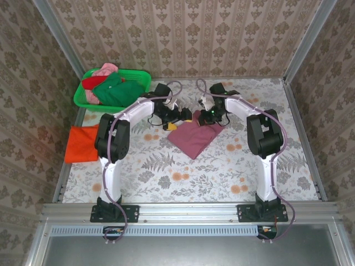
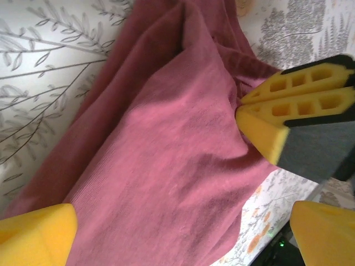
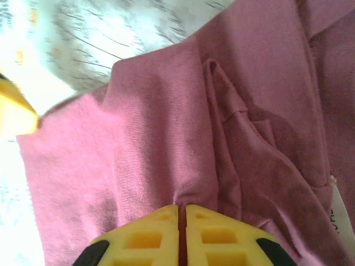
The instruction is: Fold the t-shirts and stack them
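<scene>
One fold of the maroon t-shirt [image 1: 194,137], spread on the counter [image 1: 222,172] near the green basket [image 1: 79,95], is pinched by the right end effector [image 3: 178,208] while the left end effector [image 1: 178,119] is held wide over it, so the cloth could be dragged askew by a one-sided pull.

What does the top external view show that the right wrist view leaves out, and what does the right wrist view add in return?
The top external view adds the green plastic basket holding a heap of green, red and pink shirts, and the flat orange-red cloth shirt at the table's left edge. The right wrist view adds detail: the right gripper shut, pinching a fold, and a white tag at the cloth's edge. Both share the maroon cloth t-shirt lying on the floral table cover.
</scene>
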`<action>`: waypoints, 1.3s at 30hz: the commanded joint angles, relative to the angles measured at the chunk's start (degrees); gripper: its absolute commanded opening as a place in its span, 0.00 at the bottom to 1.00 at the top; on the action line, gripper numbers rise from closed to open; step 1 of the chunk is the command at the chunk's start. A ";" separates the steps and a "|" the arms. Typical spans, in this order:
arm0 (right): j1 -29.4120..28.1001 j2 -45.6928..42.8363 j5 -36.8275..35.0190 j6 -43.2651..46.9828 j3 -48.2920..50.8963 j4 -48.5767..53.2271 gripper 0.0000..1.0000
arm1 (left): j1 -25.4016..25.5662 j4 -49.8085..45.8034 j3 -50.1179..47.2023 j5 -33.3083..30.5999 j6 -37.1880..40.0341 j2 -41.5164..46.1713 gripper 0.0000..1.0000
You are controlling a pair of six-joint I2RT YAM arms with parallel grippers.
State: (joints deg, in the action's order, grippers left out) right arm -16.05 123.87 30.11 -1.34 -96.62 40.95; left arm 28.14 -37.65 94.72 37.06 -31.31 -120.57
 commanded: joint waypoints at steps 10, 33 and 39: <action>0.68 -6.70 6.83 11.69 3.88 -3.26 0.54 | -1.70 8.88 -12.83 -6.13 9.21 13.84 1.00; -3.54 -2.07 -7.93 17.82 -0.22 -0.71 0.53 | -7.47 11.19 -19.35 -7.12 6.54 17.74 1.00; -3.03 0.34 -9.15 15.61 -3.22 2.70 0.65 | -8.06 11.58 -19.33 -6.63 6.26 17.39 1.00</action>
State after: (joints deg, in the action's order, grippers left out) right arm -19.49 124.29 23.03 15.27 -97.89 41.23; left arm 20.91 -26.50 75.68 30.15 -24.40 -105.23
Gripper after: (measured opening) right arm 0.645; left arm 0.997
